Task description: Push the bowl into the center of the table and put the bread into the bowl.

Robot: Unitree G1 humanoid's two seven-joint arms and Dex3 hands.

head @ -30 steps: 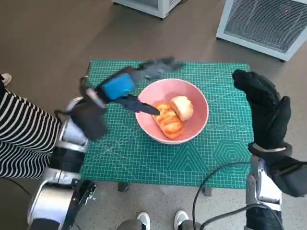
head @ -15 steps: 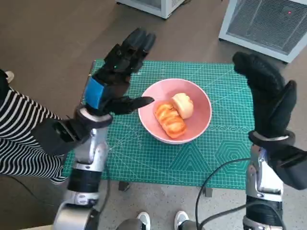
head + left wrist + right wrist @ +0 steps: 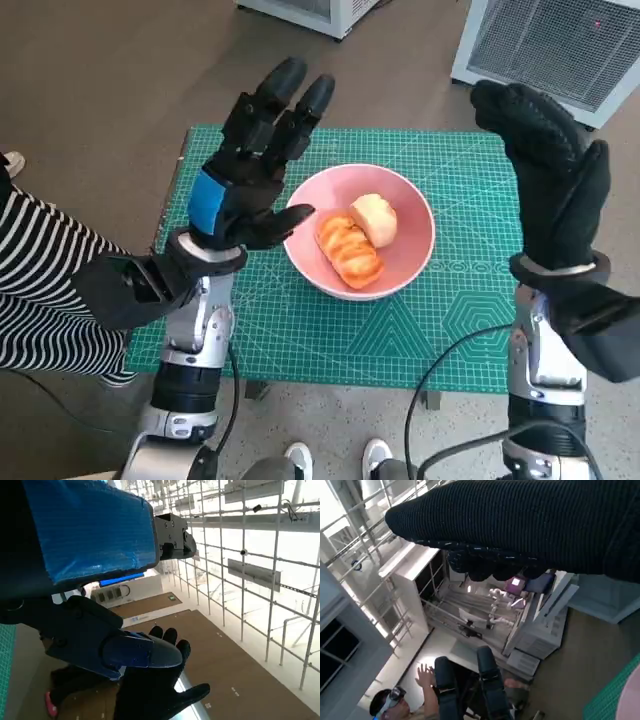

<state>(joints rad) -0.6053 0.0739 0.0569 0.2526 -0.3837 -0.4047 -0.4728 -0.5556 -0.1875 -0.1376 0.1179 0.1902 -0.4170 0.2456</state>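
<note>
- We saw the pink bowl (image 3: pixel 360 230) sitting around the middle of the green cutting mat (image 3: pixel 300 330) that covered the small table.
- Two pieces of bread (image 3: pixel 350 250) lay inside the bowl, touching each other: a ridged golden-orange one toward the near side and a paler round roll (image 3: pixel 376 219) just behind it.
- The left hand (image 3: pixel 250 170), black with blue tape across its back, was raised above the mat's left part, just beside the bowl's left rim; its fingers were spread and pointing away from the robot, its thumb reached toward the rim, and it held nothing.
- We could not tell from the head view whether the thumb touched the rim.
- The right hand (image 3: pixel 550 180), in the black knitted glove, was lifted upright over the mat's right edge, clear of the bowl; its fingers were partly curled and held nothing.
- In the left wrist view the gloved right hand (image 3: pixel 155 690) appeared beyond the left hand's own fingers (image 3: pixel 135 650), its fingers apart.
- A person's striped sleeve (image 3: pixel 50 290) showed at the left edge of the head view, and a person (image 3: pixel 400 702) with a raised hand showed in the right wrist view.
</note>
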